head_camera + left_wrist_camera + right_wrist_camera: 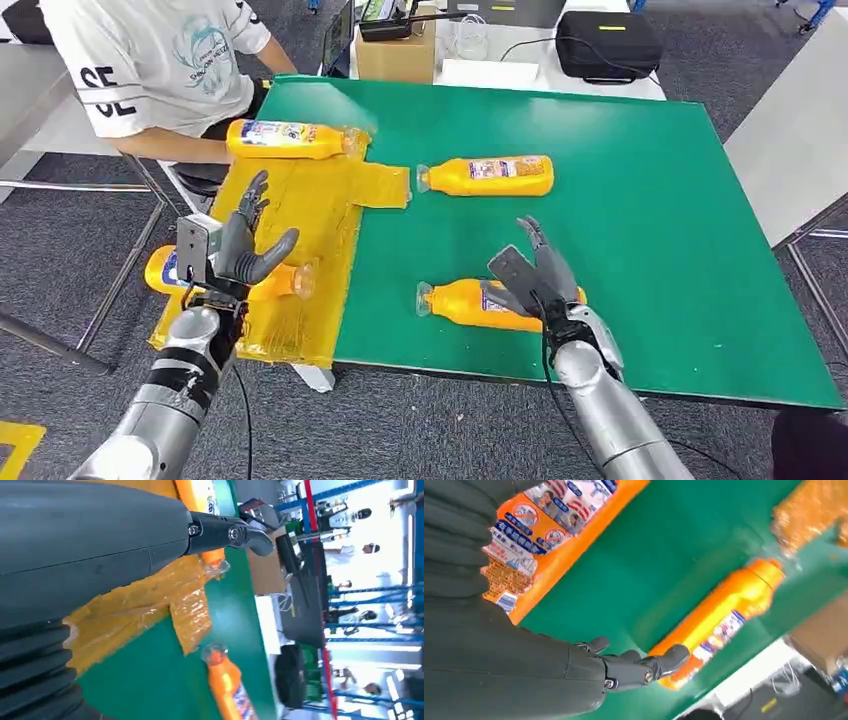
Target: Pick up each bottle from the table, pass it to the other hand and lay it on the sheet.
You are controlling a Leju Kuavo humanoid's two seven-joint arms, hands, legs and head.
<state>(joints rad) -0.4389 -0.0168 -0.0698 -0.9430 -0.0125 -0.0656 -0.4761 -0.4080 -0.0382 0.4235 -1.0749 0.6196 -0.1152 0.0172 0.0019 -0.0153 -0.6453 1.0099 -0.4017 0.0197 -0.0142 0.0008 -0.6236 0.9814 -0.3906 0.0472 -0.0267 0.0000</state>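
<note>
Several orange bottles lie on their sides. One (pixel 285 138) rests at the far end of the yellow sheet (pixel 300 215). Another (pixel 280 283) lies at the sheet's near left, partly hidden behind my left hand (pixel 245 245), which hovers over it with fingers spread and holds nothing. A third bottle (pixel 490 176) lies on the green table (pixel 650 200) just right of the sheet. The nearest bottle (pixel 455 302) lies under my right hand (pixel 535 275), whose fingers are spread above its label (pixel 534 525). The right wrist view also shows the third bottle (pixel 724 620).
A person in a white T-shirt (pixel 150 60) sits at the table's far left corner, close to the sheet. A cardboard box (pixel 395 50) and a black bag (pixel 608 45) stand behind the table. A white table (pixel 800 130) stands to the right.
</note>
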